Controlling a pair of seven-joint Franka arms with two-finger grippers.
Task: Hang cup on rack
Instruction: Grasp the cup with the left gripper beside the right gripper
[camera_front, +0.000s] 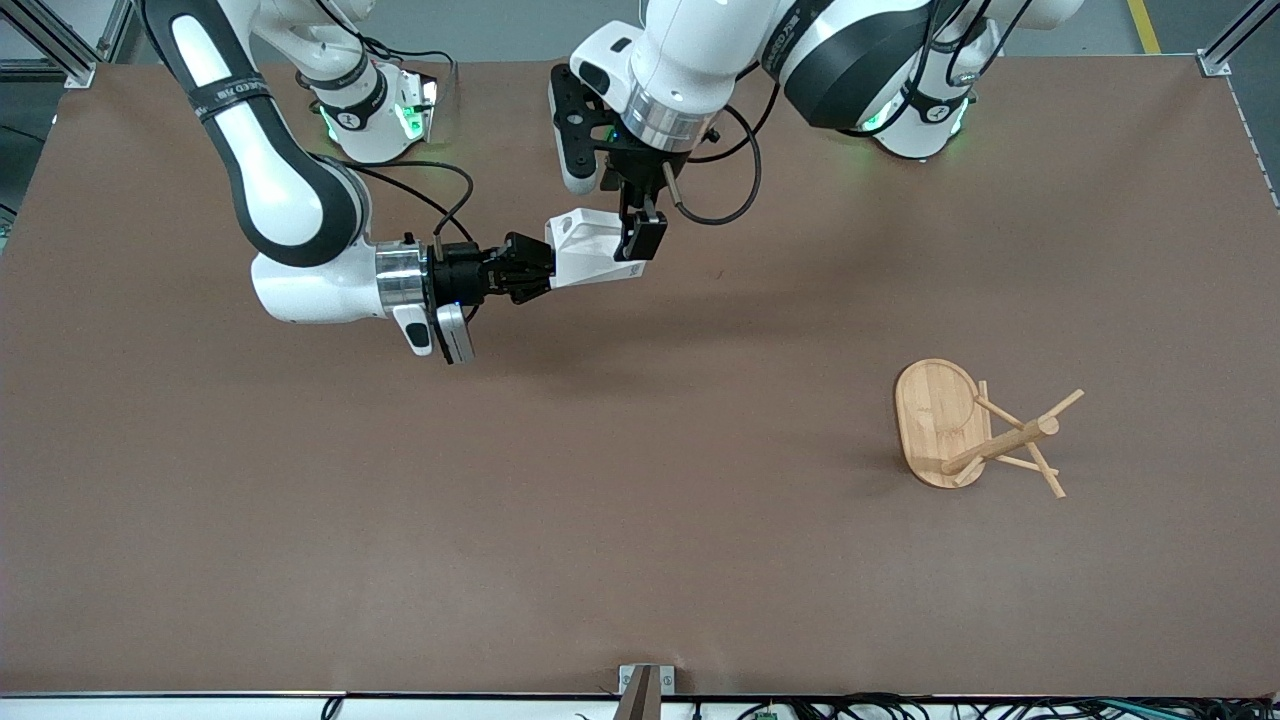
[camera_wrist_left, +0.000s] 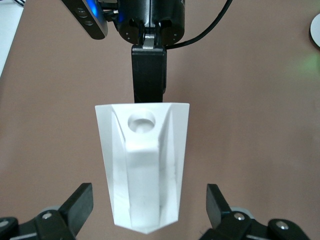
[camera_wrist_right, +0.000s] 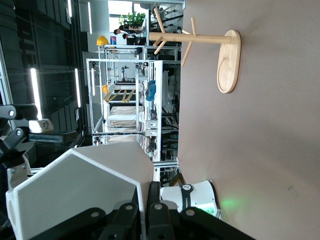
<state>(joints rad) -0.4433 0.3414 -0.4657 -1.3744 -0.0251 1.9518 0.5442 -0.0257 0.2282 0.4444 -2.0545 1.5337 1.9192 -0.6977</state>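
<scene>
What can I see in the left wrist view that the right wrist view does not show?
Only the left wrist view shows the cup's handle tab with its round hole, between the open left gripper fingers. Only the right wrist view shows the rack standing on the table. Both show the cup, which the right gripper holds shut at the rim.

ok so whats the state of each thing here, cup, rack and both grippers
cup: held up over the table, lying sideways
rack: upright on the table toward the left arm's end, pegs bare
right gripper: shut on the cup's rim
left gripper: open, fingers either side of the cup
</scene>
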